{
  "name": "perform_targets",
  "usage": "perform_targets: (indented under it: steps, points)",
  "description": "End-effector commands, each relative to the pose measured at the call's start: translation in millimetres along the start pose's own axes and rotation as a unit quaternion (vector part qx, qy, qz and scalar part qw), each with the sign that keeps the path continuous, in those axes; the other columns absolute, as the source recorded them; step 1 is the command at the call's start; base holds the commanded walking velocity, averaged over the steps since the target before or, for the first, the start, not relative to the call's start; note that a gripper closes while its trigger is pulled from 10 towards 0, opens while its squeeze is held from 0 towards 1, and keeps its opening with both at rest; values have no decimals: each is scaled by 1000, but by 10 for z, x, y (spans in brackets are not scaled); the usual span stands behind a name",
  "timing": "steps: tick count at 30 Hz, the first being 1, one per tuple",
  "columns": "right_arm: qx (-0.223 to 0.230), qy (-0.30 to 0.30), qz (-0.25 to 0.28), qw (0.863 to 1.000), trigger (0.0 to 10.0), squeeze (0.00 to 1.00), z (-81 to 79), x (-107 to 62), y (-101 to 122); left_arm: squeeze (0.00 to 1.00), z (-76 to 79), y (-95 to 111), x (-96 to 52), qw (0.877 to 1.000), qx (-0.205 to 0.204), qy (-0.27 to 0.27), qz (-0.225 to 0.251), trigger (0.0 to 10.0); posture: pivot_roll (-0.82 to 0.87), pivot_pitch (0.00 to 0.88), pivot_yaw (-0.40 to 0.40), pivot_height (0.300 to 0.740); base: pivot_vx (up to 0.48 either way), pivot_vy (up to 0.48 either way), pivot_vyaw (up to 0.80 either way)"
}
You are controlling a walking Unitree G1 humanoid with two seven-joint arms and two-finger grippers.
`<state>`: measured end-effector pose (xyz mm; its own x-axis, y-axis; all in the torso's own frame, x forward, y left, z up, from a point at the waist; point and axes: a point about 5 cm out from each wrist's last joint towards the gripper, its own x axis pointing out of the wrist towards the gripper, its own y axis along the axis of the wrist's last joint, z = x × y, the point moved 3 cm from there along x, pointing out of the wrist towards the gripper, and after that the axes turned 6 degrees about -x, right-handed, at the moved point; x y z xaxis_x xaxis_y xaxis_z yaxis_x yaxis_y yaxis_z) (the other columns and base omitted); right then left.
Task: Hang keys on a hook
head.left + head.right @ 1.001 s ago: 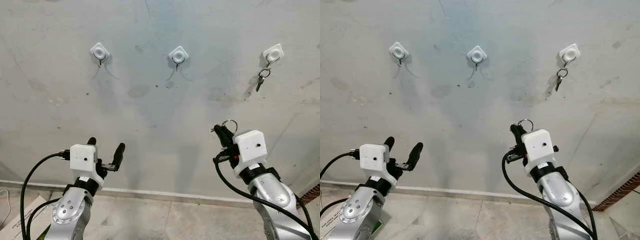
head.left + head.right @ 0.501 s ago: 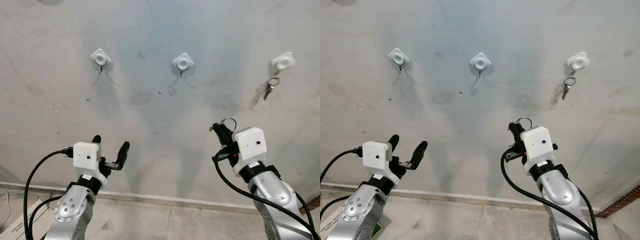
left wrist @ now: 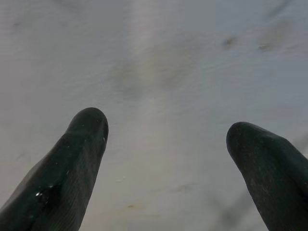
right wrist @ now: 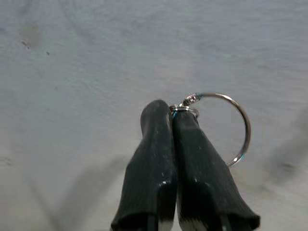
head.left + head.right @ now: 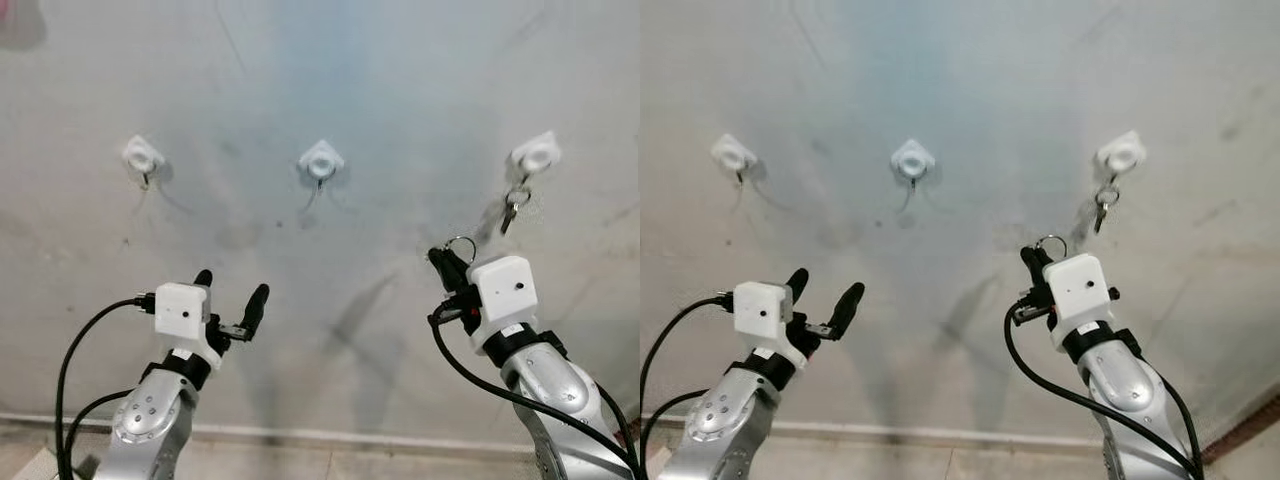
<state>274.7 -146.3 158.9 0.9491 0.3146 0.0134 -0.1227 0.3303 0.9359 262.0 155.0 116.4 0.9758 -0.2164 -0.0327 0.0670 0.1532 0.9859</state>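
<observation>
Three white hooks sit in a row on the grey wall: a left hook (image 5: 143,157), a middle hook (image 5: 321,161) and a right hook (image 5: 532,156). A key on a ring (image 5: 514,203) hangs from the right hook. My right gripper (image 5: 441,262) is raised below and left of that hook, shut on a silver key ring (image 4: 225,126) that sticks out past its fingertips. My left gripper (image 5: 230,288) is held up low on the left, open and empty, below the gap between the left and middle hooks.
The plain grey wall (image 5: 320,60) spans the whole view, with a pale strip of skirting (image 5: 330,436) along its foot. A pink patch (image 5: 18,22) shows at the top left corner.
The camera has moved closer and turned, so the hooks have shifted left and down in the picture. Both grippers hold much the same pose, the right one still shut on the ring.
</observation>
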Motion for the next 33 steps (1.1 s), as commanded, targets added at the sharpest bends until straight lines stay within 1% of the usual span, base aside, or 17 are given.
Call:
perform_targets:
  steps: [1, 4, 7, 9, 10, 11, 14, 17, 20, 21, 22, 25, 30, 32, 33]
  points:
    - [-1, 7, 10, 1000, 10000, 0, -21, 13, 58, 0, -45, 9, -9, 1000, 7, 10, -1, 10000, -51, 15, 43, 740, 0, 0, 0]
    - [-8, 17, 25, 999, 10000, 0, -68, 27, 128, 0, -75, 8, -24, 1000, 18, 17, 0, 10000, -46, 12, 43, 740, 0, 0, 0]
    - [-17, 27, 32, 999, 10000, 0, -105, 19, 161, 0, -29, 47, -46, 999, 41, 4, 9, 10000, -45, 15, 41, 740, 0, 0, 0]
    - [-25, 39, 38, 998, 10000, 0, -153, 5, 187, 0, 30, 54, -76, 999, 50, -13, 12, 10000, -41, 16, 39, 740, 0, 0, 0]
    - [-25, 39, 38, 998, 10000, 0, -153, 5, 187, 0, 30, 54, -76, 999, 50, -13, 12, 10000, -41, 16, 39, 740, 0, 0, 0]
    - [-28, 46, 43, 998, 10000, 0, -187, 1, 208, 0, 53, 52, -88, 998, 53, -21, 12, 10000, -41, 16, 39, 740, 0, 0, 0]
    - [-41, 71, 79, 994, 10000, 0, -308, 63, 394, 0, 83, 46, -86, 998, 54, -31, 11, 10000, -38, 20, 37, 740, 0, 0, 0]
    - [-30, 86, 101, 991, 10000, 0, -391, 141, 532, 0, 90, 43, -82, 998, 55, -32, 11, 10000, -34, 19, 36, 740, 0, 0, 0]
    - [-18, 104, 117, 988, 10000, 0, -470, 189, 623, 0, 101, 47, -78, 998, 57, -35, 13, 10000, -29, 18, 34, 740, 0, 0, 0]
    - [-10, 121, 123, 985, 10000, 0, -527, 200, 658, 0, 107, 53, -81, 998, 56, -36, 14, 10000, -26, 18, 33, 740, 0, 0, 0]
    - [-10, 121, 123, 985, 10000, 0, -527, 200, 658, 0, 107, 53, -81, 998, 56, -36, 14, 10000, -26, 18, 33, 740, 0, 0, 0]
    - [-18, 160, 134, 978, 10000, 0, -630, 201, 688, 0, 117, 56, -87, 998, 56, -38, 15, 10000, -21, 20, 30, 740, 0, 0, 0]
    - [-28, 172, 141, 975, 10000, 0, -667, 229, 702, 0, 122, 54, -85, 998, 55, -39, 15, 10000, -19, 20, 29, 740, 0, 0, 0]
    - [-31, 174, 149, 973, 10000, 0, -681, 293, 738, 0, 126, 51, -81, 998, 55, -39, 14, 10000, -17, 20, 28, 740, 0, 0, 0]
    - [-31, 174, 149, 973, 10000, 0, -681, 293, 738, 0, 126, 51, -81, 998, 55, -39, 14, 10000, -17, 20, 28, 740, 0, 0, 0]
